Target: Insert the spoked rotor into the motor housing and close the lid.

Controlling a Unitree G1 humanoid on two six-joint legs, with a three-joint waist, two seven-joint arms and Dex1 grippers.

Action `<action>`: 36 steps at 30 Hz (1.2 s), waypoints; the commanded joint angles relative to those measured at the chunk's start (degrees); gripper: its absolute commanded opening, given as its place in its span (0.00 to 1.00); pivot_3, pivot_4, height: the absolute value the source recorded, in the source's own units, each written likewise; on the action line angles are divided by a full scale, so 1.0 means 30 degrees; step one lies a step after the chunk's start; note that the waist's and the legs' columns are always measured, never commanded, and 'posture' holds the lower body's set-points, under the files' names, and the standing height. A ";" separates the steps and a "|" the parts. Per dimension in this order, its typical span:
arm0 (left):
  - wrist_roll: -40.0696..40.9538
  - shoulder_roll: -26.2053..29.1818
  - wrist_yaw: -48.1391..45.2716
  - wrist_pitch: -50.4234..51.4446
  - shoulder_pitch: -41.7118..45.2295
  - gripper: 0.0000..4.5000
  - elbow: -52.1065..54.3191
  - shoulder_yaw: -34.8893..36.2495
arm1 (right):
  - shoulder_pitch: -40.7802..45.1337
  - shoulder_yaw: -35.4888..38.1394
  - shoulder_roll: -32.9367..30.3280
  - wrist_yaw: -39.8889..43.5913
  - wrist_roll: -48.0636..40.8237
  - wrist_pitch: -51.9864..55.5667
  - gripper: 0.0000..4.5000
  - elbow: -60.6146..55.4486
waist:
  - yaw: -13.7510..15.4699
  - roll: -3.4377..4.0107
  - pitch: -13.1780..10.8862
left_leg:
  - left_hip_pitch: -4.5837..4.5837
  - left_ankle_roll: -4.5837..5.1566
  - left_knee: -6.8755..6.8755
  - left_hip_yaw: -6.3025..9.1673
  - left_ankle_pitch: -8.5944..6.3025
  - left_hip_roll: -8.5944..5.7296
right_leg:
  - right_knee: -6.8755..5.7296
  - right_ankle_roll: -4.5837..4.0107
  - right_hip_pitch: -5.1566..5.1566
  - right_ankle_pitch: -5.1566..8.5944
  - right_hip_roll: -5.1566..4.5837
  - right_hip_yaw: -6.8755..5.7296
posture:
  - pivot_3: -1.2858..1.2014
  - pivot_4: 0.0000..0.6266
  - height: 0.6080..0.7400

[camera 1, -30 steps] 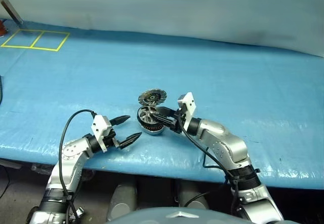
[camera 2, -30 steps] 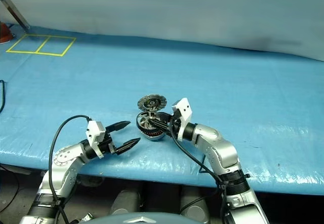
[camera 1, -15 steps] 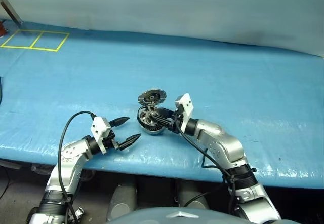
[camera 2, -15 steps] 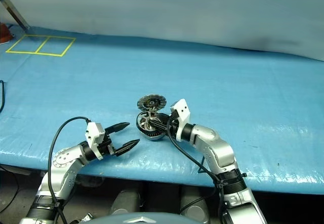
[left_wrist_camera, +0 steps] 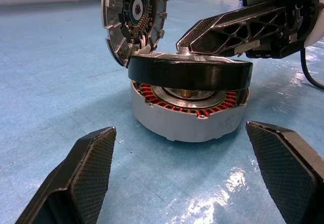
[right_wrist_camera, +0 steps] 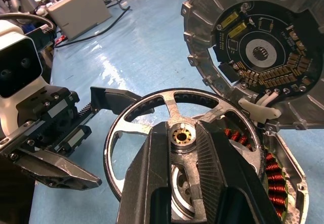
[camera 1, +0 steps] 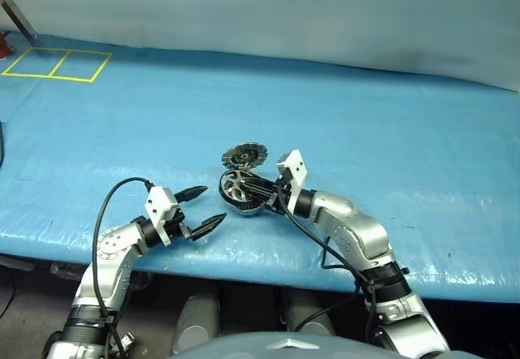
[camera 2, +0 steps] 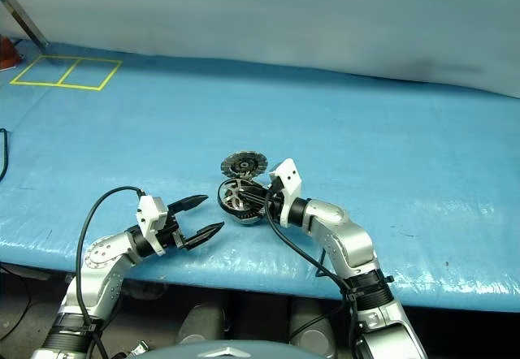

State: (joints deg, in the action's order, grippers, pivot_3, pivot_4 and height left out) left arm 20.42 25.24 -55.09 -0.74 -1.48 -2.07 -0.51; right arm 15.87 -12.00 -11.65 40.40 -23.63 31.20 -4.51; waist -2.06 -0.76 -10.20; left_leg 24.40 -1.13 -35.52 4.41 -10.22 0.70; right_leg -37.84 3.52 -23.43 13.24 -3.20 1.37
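I hold the spoked rotor (right_wrist_camera: 177, 148) in my right gripper (right_wrist_camera: 185, 148), the two fingers pinched close around its centre hub, because a grip at the hub keeps the wheel level and leaves its rim free to drop in. The rotor sits just above the motor housing (left_wrist_camera: 190, 115), a little tilted and not yet seated: the left wrist view shows its dark rim resting across the top of the housing with the copper windings (left_wrist_camera: 167, 92) exposed below it. The housing stands on the blue bench (camera 1: 366, 131), near the bench's front edge. The lid (left_wrist_camera: 132, 19) stands upright at the far side of the housing, swung open on its hinge with its circuit face turned toward the rotor, so the mouth of the housing is clear for the insertion. My left gripper (camera 1: 201, 208) hangs just to the left of the housing, its fingers spread wide and holding nothing; I judge it waits there to steady the housing or to fold the lid down once the rotor is home.
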 commanded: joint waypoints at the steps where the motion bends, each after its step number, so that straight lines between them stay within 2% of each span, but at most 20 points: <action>1: 0.0219 0.0038 -0.0174 -0.0558 0.0063 1.00 0.0757 0.0169 | 0.0308 0.0338 -0.0053 0.0122 -0.0242 -0.0303 0.09 -0.0944 | 0.0000 0.0000 0.0000 | 0.0000 0.0000 0.0000 0.0001 0.0000 0.0000 | 0.0000 0.0000 0.0000 0.0000 0.0000 0.0000 | 0.52 0.24 1.00; 36: 0.0076 -0.0283 -0.0521 -0.2257 0.0206 1.00 0.0163 0.0045 | 0.0235 -0.0174 -0.1083 0.0510 0.1301 -0.1463 0.09 -0.0832 | 0.0000 0.0000 0.0000 | 0.0000 0.0000 0.0000 -0.0001 0.0001 0.0000 | -0.0001 -0.0001 0.0000 0.0000 0.0001 0.0001 | 0.52 0.24 1.00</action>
State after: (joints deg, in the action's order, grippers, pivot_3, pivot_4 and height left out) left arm 20.41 24.64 -56.68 -6.61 -1.30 -2.09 -0.54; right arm 16.47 -12.73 -15.04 41.44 -19.47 28.23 -5.67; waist -2.06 -0.76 -10.20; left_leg 24.40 -1.13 -35.52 4.41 -10.22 0.70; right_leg -37.84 3.52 -23.43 13.24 -3.20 1.37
